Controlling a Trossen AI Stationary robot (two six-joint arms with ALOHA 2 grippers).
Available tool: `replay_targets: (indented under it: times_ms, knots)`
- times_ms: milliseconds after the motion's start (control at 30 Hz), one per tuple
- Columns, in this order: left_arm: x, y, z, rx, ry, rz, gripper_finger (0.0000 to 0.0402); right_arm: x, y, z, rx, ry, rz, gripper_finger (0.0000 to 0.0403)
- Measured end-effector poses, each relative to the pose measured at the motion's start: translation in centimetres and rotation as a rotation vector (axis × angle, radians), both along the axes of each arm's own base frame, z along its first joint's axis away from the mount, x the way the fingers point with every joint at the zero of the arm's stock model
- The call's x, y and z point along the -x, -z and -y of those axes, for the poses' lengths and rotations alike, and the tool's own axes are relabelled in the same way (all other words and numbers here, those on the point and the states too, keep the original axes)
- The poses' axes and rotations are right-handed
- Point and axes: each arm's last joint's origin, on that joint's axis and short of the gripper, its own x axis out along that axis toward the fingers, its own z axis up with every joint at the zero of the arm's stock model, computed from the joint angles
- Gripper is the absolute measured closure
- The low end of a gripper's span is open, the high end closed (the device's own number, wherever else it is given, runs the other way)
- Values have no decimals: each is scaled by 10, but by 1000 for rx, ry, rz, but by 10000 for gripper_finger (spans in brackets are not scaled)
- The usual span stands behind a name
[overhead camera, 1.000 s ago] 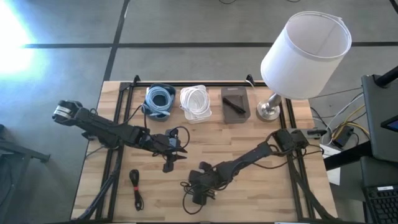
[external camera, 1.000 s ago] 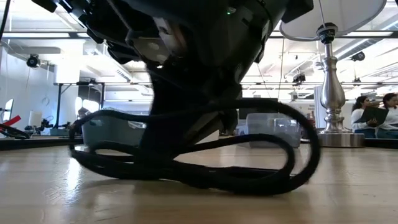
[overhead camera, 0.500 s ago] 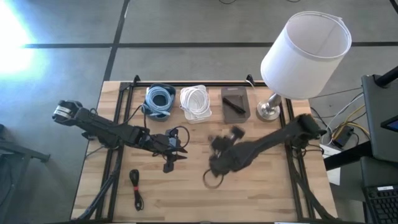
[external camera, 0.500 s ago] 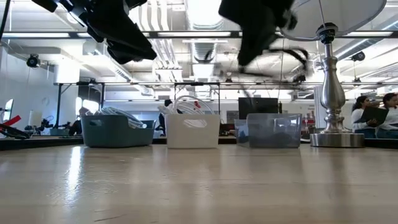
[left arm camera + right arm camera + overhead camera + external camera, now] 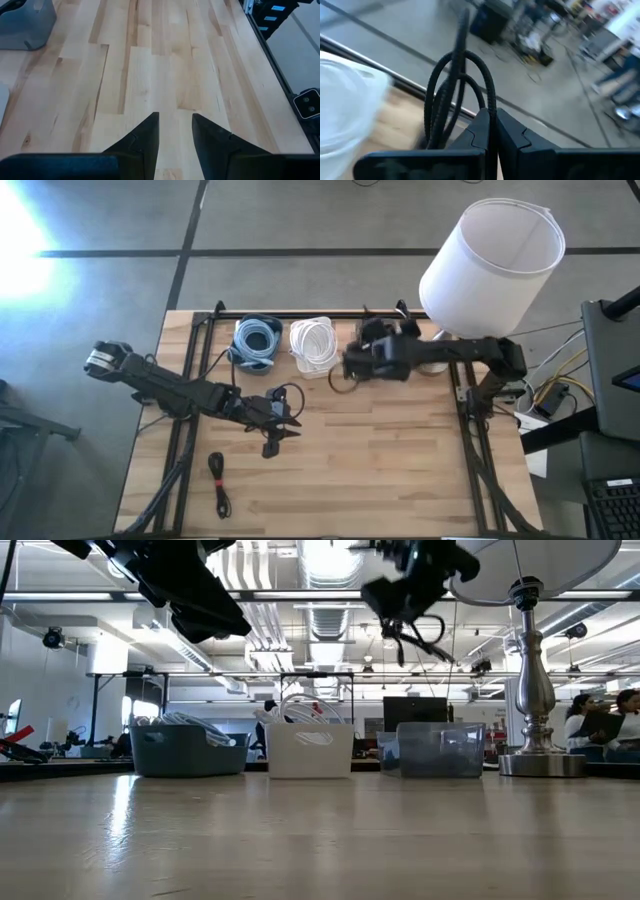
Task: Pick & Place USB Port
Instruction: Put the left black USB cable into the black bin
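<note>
Black cable (image 5: 343, 376): held aloft in the clamped-shut right gripper (image 5: 352, 368), just beside the white bin (image 5: 316, 346), loops hanging (image 5: 451, 95). Left gripper (image 5: 283, 418): located well apart from the white bin, fingers (image 5: 145, 139) parted, nothing held.

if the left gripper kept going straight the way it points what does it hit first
Probably just the bare wooden table. The left gripper points along open boards with nothing between its jaws; the grey bin lies off to one side. Depth is hard to judge.
</note>
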Motion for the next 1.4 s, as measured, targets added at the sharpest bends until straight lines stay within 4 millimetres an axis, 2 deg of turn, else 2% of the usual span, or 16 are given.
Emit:
replay_targets:
  times_ms: [167, 300, 567, 800, 933, 1133, 1400]
  knots:
    - [0, 0, 0, 0, 1, 0, 282, -1, 28, 42, -160, 95, -108, 390]
    - [0, 0, 0, 0, 1, 0, 282, -6, 54, 62, -276, 103, -224, 390]
    - [0, 0, 0, 0, 0, -1, 282, -28, 97, 86, -299, 64, -345, 390]
    - [0, 1, 0, 0, -1, -4, 282, -41, 131, 88, -436, -40, -464, 390]
    - [2, 6, -1, 2, -24, -20, 282, -42, 138, 89, -448, -35, -471, 390]
    - [6, 17, -2, 36, -61, -52, 282, -42, 138, 88, -501, -49, -446, 384]
    - [7, 20, -3, 60, -79, -57, 282, -42, 133, 86, -508, -55, -425, 321]
